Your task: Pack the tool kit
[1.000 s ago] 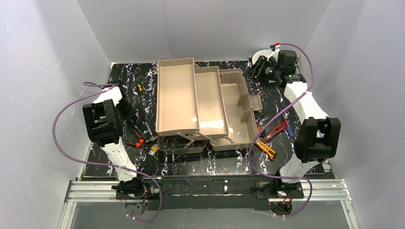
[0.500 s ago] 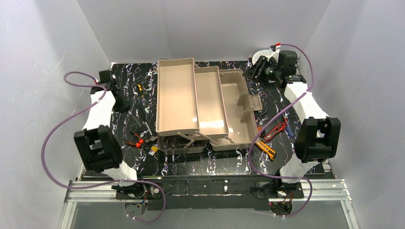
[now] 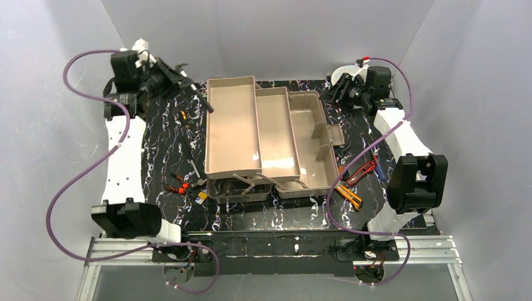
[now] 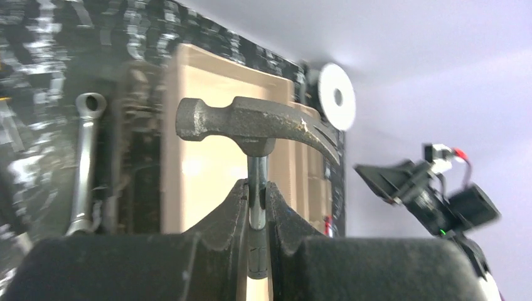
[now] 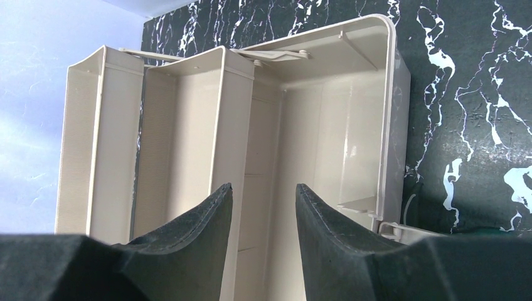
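1. The left gripper (image 4: pixel 256 188) has its fingers squeezed tight on the dark steel claw hammer (image 4: pixel 251 122), pinching the thin neck right under the head. My guess is that's so the heavy end sits close to the grip and doesn't swing around
2. From the top view, the hammer (image 3: pixel 202 99) is up in the air at the far left corner, its handle angled down toward the far corner of the leftmost tray. So it's not in the big tan plastic fold-out toolbox (image 3: pixel 232 79) yet, just beside and above it
3. The toolbox sits mid-table on the black marbled mat (image 3: pixel 276 216), trays fanned out to the left and the deep bin bare on the right. It looks set up so every compartment can be reached from above
4. The right gripper (image 5: pixel 262 188) has its fingers spread with nothing between them. It hangs at the far right end of the box looking down into it, seemingly parked out of the way
5. Loose orange-handled pliers (image 3: pixel 180 187) lie on the mat left of the box, and a yellow utility knife (image 3: pixel 349 195) lies to the right, so there's plenty left to pack
6. Versus a second ago, the left arm was folded low by the tools on the left. Now it's stretched out to the back corner with the hammer lifted. The right arm and the toolbox haven't budged
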Action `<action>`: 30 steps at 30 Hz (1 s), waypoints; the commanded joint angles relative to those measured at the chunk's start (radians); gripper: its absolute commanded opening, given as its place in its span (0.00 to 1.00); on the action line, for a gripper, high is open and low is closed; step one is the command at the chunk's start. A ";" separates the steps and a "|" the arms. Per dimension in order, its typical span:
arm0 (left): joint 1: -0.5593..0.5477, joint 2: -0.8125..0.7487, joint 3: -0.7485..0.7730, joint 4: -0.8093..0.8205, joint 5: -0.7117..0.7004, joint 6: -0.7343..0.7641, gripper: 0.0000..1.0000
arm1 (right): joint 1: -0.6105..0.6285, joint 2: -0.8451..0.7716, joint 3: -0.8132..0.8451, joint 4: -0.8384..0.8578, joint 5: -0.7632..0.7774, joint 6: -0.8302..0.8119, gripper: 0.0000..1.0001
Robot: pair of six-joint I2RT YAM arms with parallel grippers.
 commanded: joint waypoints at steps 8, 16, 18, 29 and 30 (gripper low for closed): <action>-0.327 0.277 0.400 -0.329 0.018 0.069 0.00 | -0.007 -0.017 0.010 0.024 -0.017 -0.008 0.50; -0.418 0.472 0.635 -0.679 -0.136 0.173 0.00 | -0.006 -0.012 0.013 0.023 -0.025 -0.008 0.50; -0.425 0.483 0.620 -0.712 -0.146 0.190 0.06 | -0.006 -0.011 0.015 0.023 -0.028 -0.008 0.50; -0.434 0.266 0.401 -0.568 -0.308 0.186 0.98 | -0.007 -0.009 0.014 0.031 -0.050 -0.001 0.50; -0.435 0.238 0.397 -0.570 -0.360 0.184 0.98 | -0.006 -0.009 0.014 0.031 -0.049 -0.001 0.50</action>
